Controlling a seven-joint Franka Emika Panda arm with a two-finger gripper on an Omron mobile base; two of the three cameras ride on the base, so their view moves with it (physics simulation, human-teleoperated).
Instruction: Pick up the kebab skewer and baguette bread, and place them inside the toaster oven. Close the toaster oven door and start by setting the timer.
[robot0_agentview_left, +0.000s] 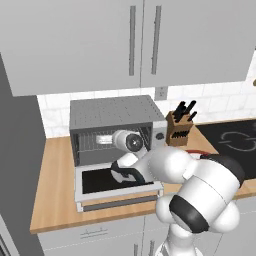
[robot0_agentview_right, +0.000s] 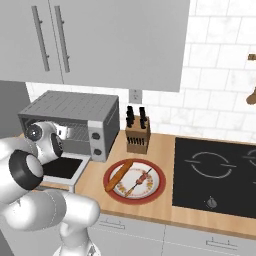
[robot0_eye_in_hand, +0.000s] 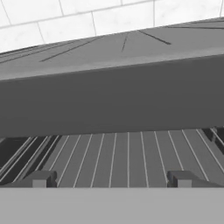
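Jaws (robot0_eye_in_hand: 111, 178) wide apart, empty, over toaster oven (robot0_agentview_left: 111, 116) wire rack (robot0_eye_in_hand: 118, 155); no legible writing.

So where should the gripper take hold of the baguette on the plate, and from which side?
Grip the baguette bread near its middle, coming from above with the jaws across its narrow width. It lies flat and slanted on the red-rimmed plate, left of the kebab skewer, with free space on both long sides.

Grey wall cabinets (robot0_agentview_left: 125, 42) with vertical bar handles hang above a white tiled wall (robot0_agentview_right: 215, 90). A wooden counter (robot0_agentview_left: 55, 185) carries a knife block (robot0_agentview_right: 137, 132) and a black cooktop (robot0_agentview_right: 215, 175). Grey drawers (robot0_agentview_right: 200, 240) sit below.
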